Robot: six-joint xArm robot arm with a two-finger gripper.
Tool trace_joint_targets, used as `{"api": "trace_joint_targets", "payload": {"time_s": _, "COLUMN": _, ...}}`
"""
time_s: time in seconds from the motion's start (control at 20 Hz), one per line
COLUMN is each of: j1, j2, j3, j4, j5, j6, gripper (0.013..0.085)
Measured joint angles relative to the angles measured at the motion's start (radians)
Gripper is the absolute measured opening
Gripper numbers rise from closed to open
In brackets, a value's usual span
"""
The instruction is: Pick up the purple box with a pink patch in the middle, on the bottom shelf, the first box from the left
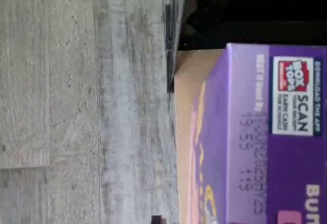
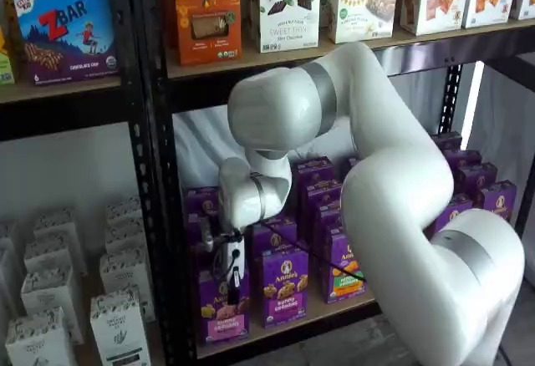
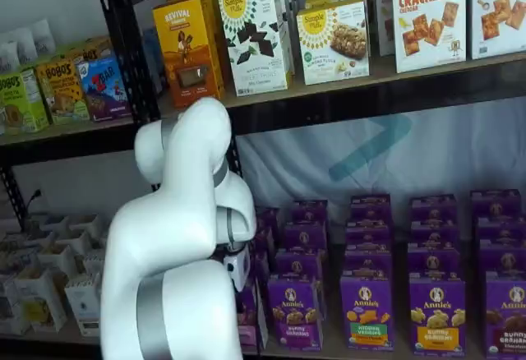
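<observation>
Your target, the upright purple cardboard carton (image 2: 221,306) with the pink band across its front, stands at the front left corner of the light tan wooden shelf board (image 2: 334,308), directly below the gripper. In the wrist view its glossy top flap (image 1: 278,132) fills much of the picture: smooth printed card, a white Box Tops patch, a grey stamped date code, crisp folded edges. Beside it you see a strip of the tan board (image 1: 185,106) and then the grey, streaked, wood-grain floor (image 1: 76,101) beyond the shelf's edge.

The white-bodied gripper with black fingers (image 2: 234,286) hangs straight down in a shelf view, its dark fingers lying over the upper front of the carton, a thin black cable (image 2: 322,261) trailing off to one side. You see the fingers side-on as one dark strip, so you cannot tell whether the jaws are parted or closed, nor whether they touch the card.

The smooth, rounded white arm (image 2: 393,182) with grey joint bands folds sharply: a broad elbow high in front of the shelf, the forearm dropping to the wrist just above the carton. In the other shelf view the arm (image 3: 181,237) hides part of the gripper and most of the carton.

Next to the jaws stands a similar purple carton with a purple band (image 2: 282,286); black perforated metal uprights (image 2: 146,165) frame the bay.
</observation>
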Motion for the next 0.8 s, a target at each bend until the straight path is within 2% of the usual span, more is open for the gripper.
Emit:
{"api": "trace_joint_targets", "payload": {"time_s": 0.2, "j1": 0.002, "j2": 0.001, "j3": 0.001, "j4": 0.005, "j5": -0.001, "j6": -0.003, "gripper": 0.065}}
{"api": "trace_joint_targets", "payload": {"time_s": 0.5, "j1": 0.001, "j2": -0.006, "j3": 0.011, "j4": 0.01, "j5": -0.007, "j6": -0.008, "gripper": 0.049}}
{"api": "trace_joint_targets", "payload": {"time_s": 0.8, "j1": -0.001, "j2": -0.013, "j3": 0.018, "j4": 0.001, "j5": 0.002, "j6": -0.002, "gripper": 0.049}}
